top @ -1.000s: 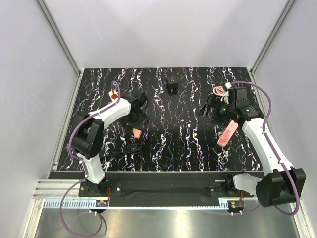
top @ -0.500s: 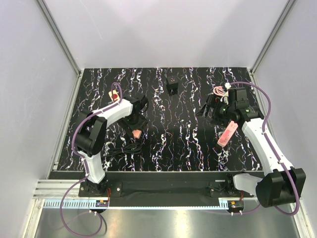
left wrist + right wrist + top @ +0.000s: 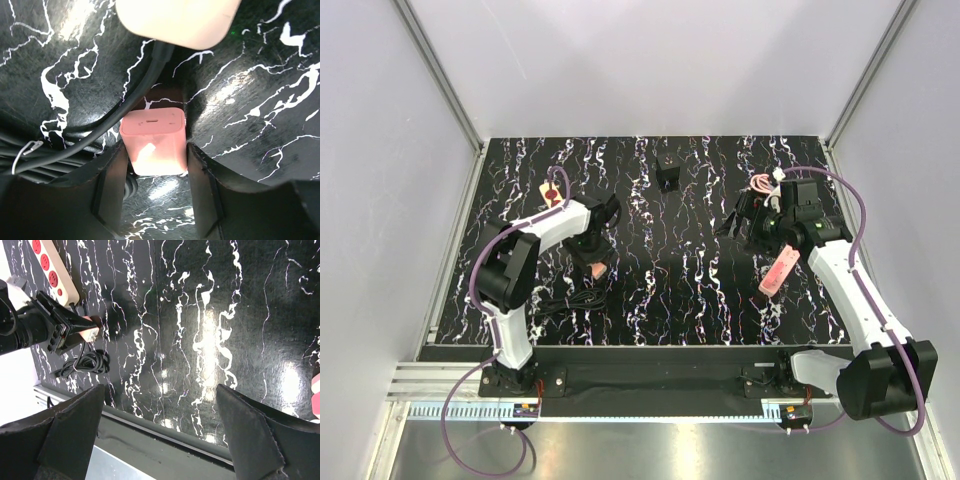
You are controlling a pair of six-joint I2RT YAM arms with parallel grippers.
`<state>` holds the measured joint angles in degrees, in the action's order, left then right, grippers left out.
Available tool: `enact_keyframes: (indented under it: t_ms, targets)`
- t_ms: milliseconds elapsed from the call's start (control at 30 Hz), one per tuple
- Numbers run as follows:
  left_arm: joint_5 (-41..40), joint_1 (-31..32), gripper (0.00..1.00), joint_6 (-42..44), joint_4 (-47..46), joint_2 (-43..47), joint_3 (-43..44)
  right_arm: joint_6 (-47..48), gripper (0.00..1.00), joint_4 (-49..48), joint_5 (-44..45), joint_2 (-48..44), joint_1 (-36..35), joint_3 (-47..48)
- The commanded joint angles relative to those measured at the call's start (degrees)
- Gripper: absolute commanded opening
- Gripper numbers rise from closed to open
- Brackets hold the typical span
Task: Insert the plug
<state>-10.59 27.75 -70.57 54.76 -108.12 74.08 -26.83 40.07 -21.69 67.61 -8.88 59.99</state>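
The pink plug is a small square adapter lying on the black marbled table, with a black cable beside it. My left gripper is lowered over it, with a finger pressed against each of its sides; it also shows in the top view. The white power strip with red sockets lies just beyond, and its cream end fills the top of the left wrist view. My right gripper hovers open and empty at the right, well away from the plug; its jaws are wide apart in the right wrist view.
A coiled black cable lies near the left front. A pink-and-white bar lies under the right arm. A small black block stands at the back centre, and a pink cable bundle at the back right.
My left gripper has moved toward the near edge and down over the pink plug, which now sits between its fingers. The right arm has barely moved.
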Motion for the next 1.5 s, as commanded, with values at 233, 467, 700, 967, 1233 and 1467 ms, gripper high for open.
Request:
enact_keyframes:
  t_ms: [233,467,700,967,1233,1467]
  targets:
    - [-11.02,8.36,0.00,33.67,-12.74,10.72,2.91,-0.77,0.97,-2.55,-8.27,2.61,-0.69,1.01]
    - [0.53,17.16,0.00,58.24,-29.43,25.05,-5.69,-2.61,0.87,-2.90,-17.93,7.88,-2.53,5.31]
    - [16.56,18.65,0.00,67.21,-42.81,40.70,-19.23,-3.49,0.74,-2.46,-23.74,6.75,-5.44,6.90]
    - [19.47,23.49,0.00,72.32,-43.25,46.15,-21.26,-2.53,0.71,2.11,-25.68,5.78,-8.07,7.07]
    - [17.72,27.70,0.00,75.31,-41.58,44.57,-19.77,-4.20,0.72,4.30,-23.93,6.83,-11.50,10.67]
    - [16.65,30.08,0.00,75.58,-40.87,42.20,-18.63,-1.48,0.72,9.58,-19.01,8.94,-16.07,15.77]
